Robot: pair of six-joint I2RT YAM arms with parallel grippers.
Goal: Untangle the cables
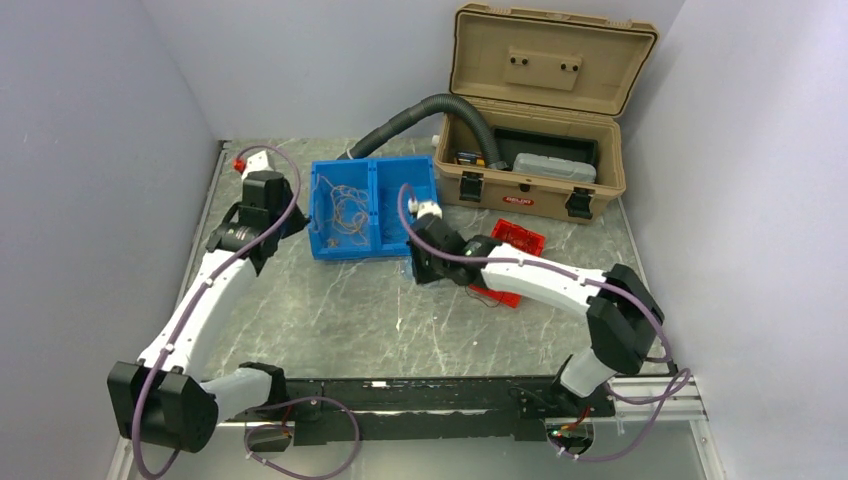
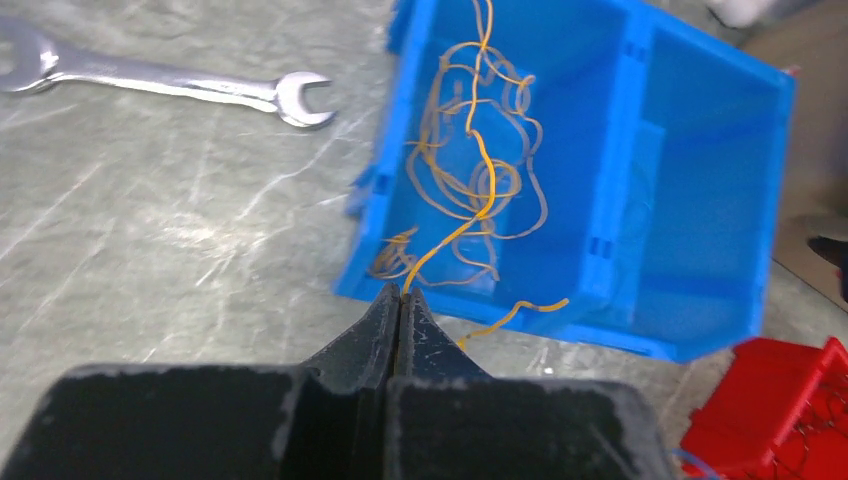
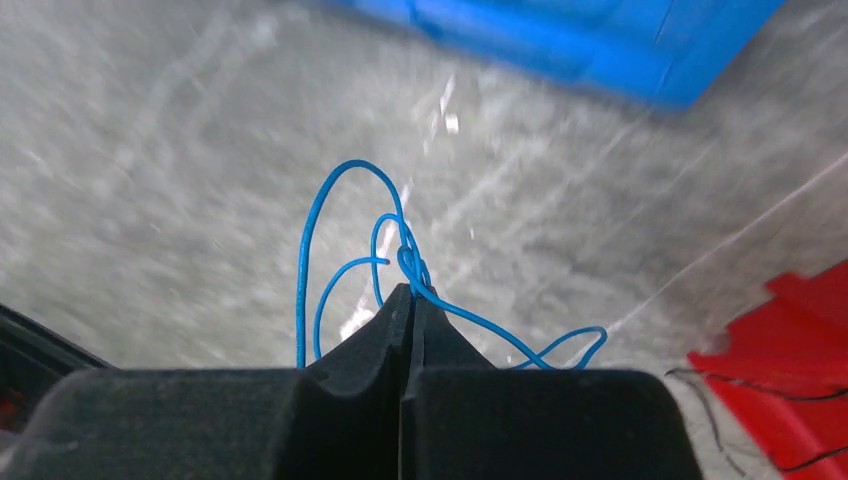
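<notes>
In the left wrist view my left gripper [image 2: 402, 293] is shut on a thin yellow cable [image 2: 425, 266]. That cable rises from the fingertips into a loose tangle of yellowish cables [image 2: 470, 170] in the left compartment of a blue bin [image 2: 700, 200]. A short yellow end [image 2: 520, 312] hangs over the bin's near wall. My right gripper [image 3: 410, 290] is shut on a thin blue cable [image 3: 301, 270], whose loops hang above the table. From above, the tangle [image 1: 345, 215] lies in the blue bin [image 1: 375, 168], with one arm on each side.
A steel wrench [image 2: 160, 80] lies on the table left of the bin. A red bin [image 1: 515, 240] with thin black wires sits under the right arm. Behind stand an open tan toolbox [image 1: 540, 110] and a grey corrugated hose [image 1: 415, 115].
</notes>
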